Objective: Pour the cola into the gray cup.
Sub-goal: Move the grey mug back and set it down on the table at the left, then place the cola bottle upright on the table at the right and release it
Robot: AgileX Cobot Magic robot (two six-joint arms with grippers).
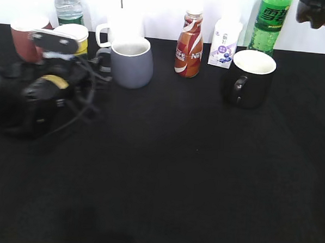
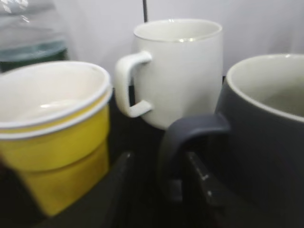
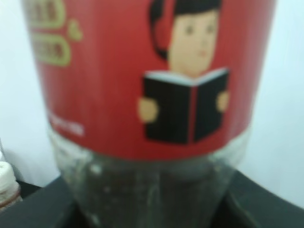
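1. Left gripper point(image 2: 156, 190): dark fingers parted either side of the gray cup's point(image 1: 132, 61) loop handle; contact unclear.
2. The cup, rounded matte ceramic with white inside, stands beside a glossy white mug point(image 2: 178, 71) and a ribbed yellow paper cup point(image 2: 57, 133).
3. Cola point(image 3: 152, 95): clear plastic bottle, smooth red label, filling the right wrist view. Right gripper point(image 1: 318, 12): its jaws can't be judged; probably holding the bottle.

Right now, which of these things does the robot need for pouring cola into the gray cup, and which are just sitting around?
Needed:
cola bottle
gray cup

Just sitting around:
white mug
black mug
yellow paper cup
red paper cup
coffee bottle
green soda bottle
small carton
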